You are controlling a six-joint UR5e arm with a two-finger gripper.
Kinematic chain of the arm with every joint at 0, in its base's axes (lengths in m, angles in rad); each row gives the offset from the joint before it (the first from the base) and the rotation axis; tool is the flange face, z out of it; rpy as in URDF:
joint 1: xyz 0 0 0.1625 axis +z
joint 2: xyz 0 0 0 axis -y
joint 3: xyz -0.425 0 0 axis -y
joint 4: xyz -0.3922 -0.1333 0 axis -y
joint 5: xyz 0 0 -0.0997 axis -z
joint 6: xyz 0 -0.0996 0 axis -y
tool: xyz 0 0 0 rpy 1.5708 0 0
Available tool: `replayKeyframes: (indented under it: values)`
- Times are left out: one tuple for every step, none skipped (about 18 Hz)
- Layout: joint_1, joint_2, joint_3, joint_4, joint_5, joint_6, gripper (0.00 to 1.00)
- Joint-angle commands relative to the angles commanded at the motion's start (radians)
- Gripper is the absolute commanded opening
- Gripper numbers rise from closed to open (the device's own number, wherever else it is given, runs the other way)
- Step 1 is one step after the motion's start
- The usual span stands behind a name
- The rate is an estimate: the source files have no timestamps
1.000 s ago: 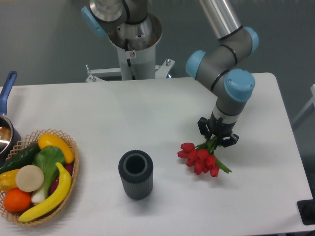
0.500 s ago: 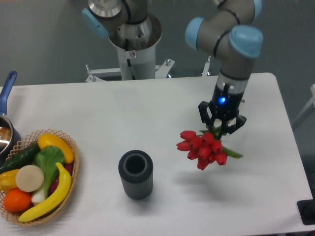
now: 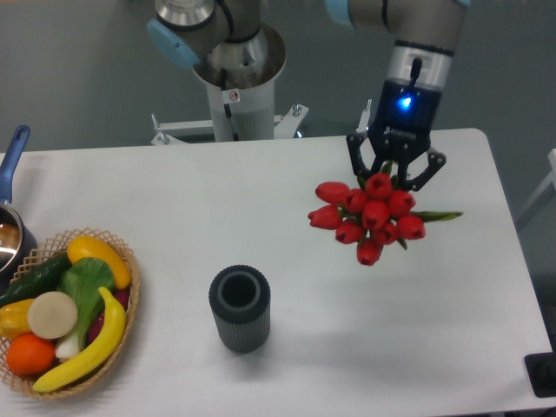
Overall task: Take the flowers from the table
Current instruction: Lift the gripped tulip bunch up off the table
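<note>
The flowers (image 3: 369,215), a bunch of red tulips with green stems, hang in the air above the right half of the white table (image 3: 261,200). My gripper (image 3: 395,172) is shut on their stems just above the blooms, tilted about halfway between down and level, with a blue light lit on its wrist. The blooms face the camera and hide most of the stems; one green leaf sticks out to the right. A faint shadow of the bunch lies on the table below.
A dark ribbed cylindrical vase (image 3: 240,308) stands at the table's front centre. A wicker basket (image 3: 130,295) of fruit and vegetables sits at the front left, with a blue-handled pot (image 3: 10,217) behind it. The robot base (image 3: 233,61) stands behind the table.
The gripper has risen with the flowers in it; the bunch has left the table and now hangs well above it, appearing larger and higher in the picture.
</note>
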Motion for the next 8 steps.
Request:
replayKeyframes:
  values:
    - [0.005,0.000,0.000,0.000,-0.008,0.000,0.37]
    - [0.011,0.003,-0.002,0.000,-0.011,0.000,0.37]
    - [0.009,0.003,-0.002,0.000,-0.011,0.000,0.37]
    - [0.009,0.003,-0.002,0.000,-0.011,0.000,0.37]
    - [0.011,0.003,-0.003,0.000,-0.011,-0.002,0.37]
    - [0.011,0.003,0.000,0.000,-0.012,-0.002,0.37]
    - [0.011,0.003,0.000,0.000,-0.017,-0.002,0.37]
    - [0.011,0.003,0.000,0.000,-0.023,-0.002,0.37]
